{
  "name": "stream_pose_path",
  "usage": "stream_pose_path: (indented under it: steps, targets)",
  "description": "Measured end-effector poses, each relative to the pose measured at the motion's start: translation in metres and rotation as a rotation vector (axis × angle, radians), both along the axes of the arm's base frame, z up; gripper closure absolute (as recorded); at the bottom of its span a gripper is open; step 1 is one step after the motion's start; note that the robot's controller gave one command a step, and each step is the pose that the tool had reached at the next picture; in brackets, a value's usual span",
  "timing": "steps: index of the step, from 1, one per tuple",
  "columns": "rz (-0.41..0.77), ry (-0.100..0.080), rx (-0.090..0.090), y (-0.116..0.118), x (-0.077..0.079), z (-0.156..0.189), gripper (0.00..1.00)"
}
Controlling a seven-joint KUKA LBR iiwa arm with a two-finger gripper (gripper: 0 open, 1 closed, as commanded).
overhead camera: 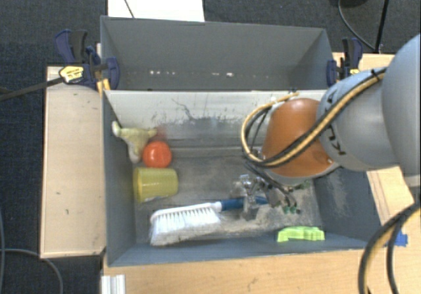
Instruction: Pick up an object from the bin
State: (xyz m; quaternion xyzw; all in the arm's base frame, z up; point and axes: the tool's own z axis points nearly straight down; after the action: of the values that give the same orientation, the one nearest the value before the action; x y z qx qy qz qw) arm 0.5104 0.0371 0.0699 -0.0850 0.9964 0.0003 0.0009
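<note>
We take the brush (187, 217) as our reference thing. It lies on the floor of the grey bin (217, 56), close to the near wall, with its white bristles at the left end and its blue handle pointing right.

1. Gripper. The gripper (253, 199) sits low in the bin at the right-hand end of the brush handle, and its metal parts overlap the tip of the blue handle. We cannot tell whether the tool is spread or pressed together, nor whether it pinches the handle (its parts merge with the handle at that spot).

2. Wrist. The orange cover (296, 138) on the wrist hangs above and to the right of the brush handle. Yellow-and-black cables (250, 131) loop around the cover's left side.

3. Other things, all placed from the brush:
- A yellow cup (156, 183) lies on its side just beyond the bristle end.
- An orange ball (156, 154) rests behind the cup, farther from the brush.
- A pale cream-coloured thing (131, 136) lies just beside the ball, farthest from the brush, in the bin's far left corner.
- A flat, bright green thing (300, 234) lies to the right of the handle end, against the near wall.
</note>
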Motion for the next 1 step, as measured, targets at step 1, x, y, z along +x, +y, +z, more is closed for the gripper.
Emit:
stream_pose_path:
  steps: [1]
  targets:
    - [0.065,0.000,0.001,-0.0334,-0.0152,0.0000,1.00]
